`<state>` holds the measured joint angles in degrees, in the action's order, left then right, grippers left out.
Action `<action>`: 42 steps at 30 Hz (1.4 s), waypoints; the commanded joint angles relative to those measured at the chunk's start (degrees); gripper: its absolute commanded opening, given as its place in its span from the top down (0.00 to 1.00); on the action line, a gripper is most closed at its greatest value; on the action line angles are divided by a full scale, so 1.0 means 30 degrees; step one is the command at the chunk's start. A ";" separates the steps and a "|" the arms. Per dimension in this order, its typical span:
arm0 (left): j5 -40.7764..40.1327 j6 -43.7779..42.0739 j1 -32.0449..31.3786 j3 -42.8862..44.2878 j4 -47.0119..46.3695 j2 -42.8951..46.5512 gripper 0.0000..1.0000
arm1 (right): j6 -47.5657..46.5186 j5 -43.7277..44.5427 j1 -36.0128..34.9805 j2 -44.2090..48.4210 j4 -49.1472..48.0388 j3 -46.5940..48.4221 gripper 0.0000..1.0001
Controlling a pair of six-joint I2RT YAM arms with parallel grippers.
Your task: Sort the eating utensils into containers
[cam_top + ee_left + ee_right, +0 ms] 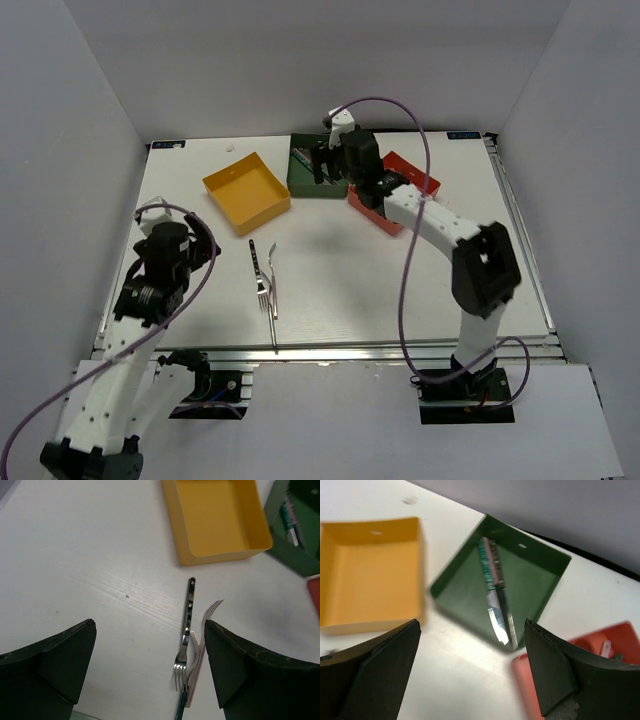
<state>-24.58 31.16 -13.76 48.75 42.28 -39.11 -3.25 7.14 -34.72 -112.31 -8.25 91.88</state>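
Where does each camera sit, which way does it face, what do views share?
Top: above and behind the bases, looking down on the table; left arm and right arm show.
Left wrist: on its arm, facing the forks and yellow tray; own fingers show.
Right wrist: on its arm, over the green tray of utensils; own fingers show.
Shared: the yellow tray, in all three.

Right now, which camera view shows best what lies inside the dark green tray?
The right wrist view: it looks down into the dark green tray, where slim utensils lie, slightly blurred. In the top view the right gripper covers part of the tray. The left wrist view catches only a corner at the right edge.
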 commanded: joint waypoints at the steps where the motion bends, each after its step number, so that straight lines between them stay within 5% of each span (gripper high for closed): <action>1: 0.0308 0.0862 -0.0130 0.1032 0.0848 -0.2775 0.02 | 0.3414 0.4298 -0.1492 0.4939 0.3029 -0.1698 0.11; 3: 0.1832 0.1854 -0.0363 0.1064 0.0527 -0.5323 0.02 | 0.6598 0.3835 -0.1727 0.7711 0.6054 -0.3603 0.11; 8: 0.3061 0.2942 -0.1097 0.1036 -0.1665 -1.0390 0.06 | 0.9983 0.2046 -0.2925 1.3723 0.6118 -1.0953 0.11; 15: 0.4121 0.3441 -0.1389 0.0594 -0.4803 -1.2331 0.20 | 1.0310 0.1313 -0.4304 1.7099 0.7435 -1.3336 0.14; 26: 0.2774 0.3676 -0.2386 0.1298 -0.5890 -1.7572 0.40 | 1.0838 0.1048 -0.4833 1.9858 0.8404 -1.5449 0.16; 33: 0.2303 0.3969 -0.2445 0.0889 -0.6504 -1.8689 0.54 | 1.0809 0.1137 -0.4862 2.0094 0.8434 -1.5596 0.17; 38: 0.2217 0.3998 -0.2853 0.0508 -0.6565 -1.8750 0.77 | 1.0926 0.0961 -0.4891 1.9655 0.8083 -1.5655 0.17; 42: 0.2333 0.4057 -0.3323 0.0478 -0.6390 -1.8515 0.83 | 1.1013 0.0902 -0.4950 1.9420 0.7878 -1.5596 0.17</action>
<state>-17.78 42.59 -22.39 51.16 22.26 -94.63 29.28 10.13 -49.01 -53.93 17.04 45.08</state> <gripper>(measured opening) 0.245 0.829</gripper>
